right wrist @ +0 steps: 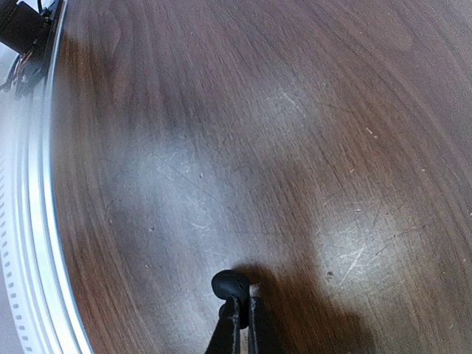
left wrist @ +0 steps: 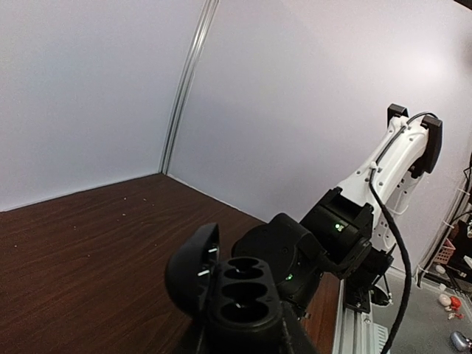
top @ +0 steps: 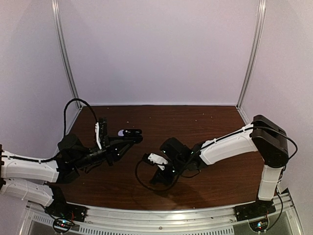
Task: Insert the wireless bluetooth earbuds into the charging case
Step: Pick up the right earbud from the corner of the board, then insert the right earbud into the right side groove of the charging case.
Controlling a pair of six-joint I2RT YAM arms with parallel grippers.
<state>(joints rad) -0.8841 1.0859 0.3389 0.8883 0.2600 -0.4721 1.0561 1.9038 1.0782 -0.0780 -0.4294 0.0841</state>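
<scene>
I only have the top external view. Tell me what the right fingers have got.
Observer: In the right wrist view the right fingers are pinched shut on a small black earbud, held at their very tips.
Operator: Now check the charging case on the left. From above it's just a dark blob.
Observer: In the left wrist view the charging case is open, with its lid swung out to the left of that picture.
Operator: Look into it.
Observer: Its recesses face the camera. I see no bud in them, but they are too dark to be sure.
</scene>
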